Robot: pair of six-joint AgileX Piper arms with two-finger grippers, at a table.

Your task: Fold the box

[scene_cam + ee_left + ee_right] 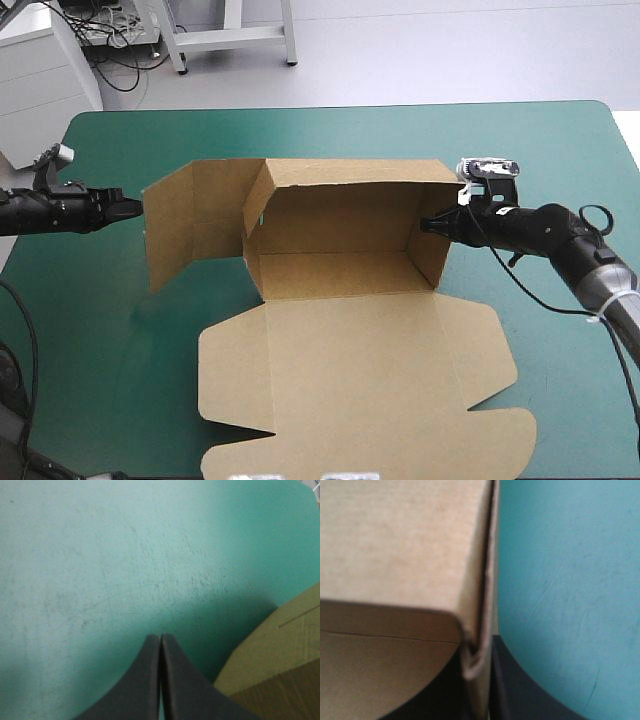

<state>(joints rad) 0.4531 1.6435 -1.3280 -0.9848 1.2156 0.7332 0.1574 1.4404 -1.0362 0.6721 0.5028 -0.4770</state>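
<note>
The brown box (340,270) lies in the middle of the table, its back and right walls raised and its lid (360,390) flat toward the front edge. Its left wall panel (190,220) stands half swung outward. My left gripper (130,207) is shut and empty, its tip just off that panel's outer edge. In the left wrist view the shut fingers (160,639) point over bare cover, with a corner of the box (280,665) beside them. My right gripper (432,224) is shut on the box's right wall; the doubled board edge (477,605) runs between its fingers (520,690).
The teal-green cover (100,330) lies bare to the left and right of the box. The lid's flaps (500,420) reach close to the table's front edge. Beyond the far edge stand a table's legs and cables.
</note>
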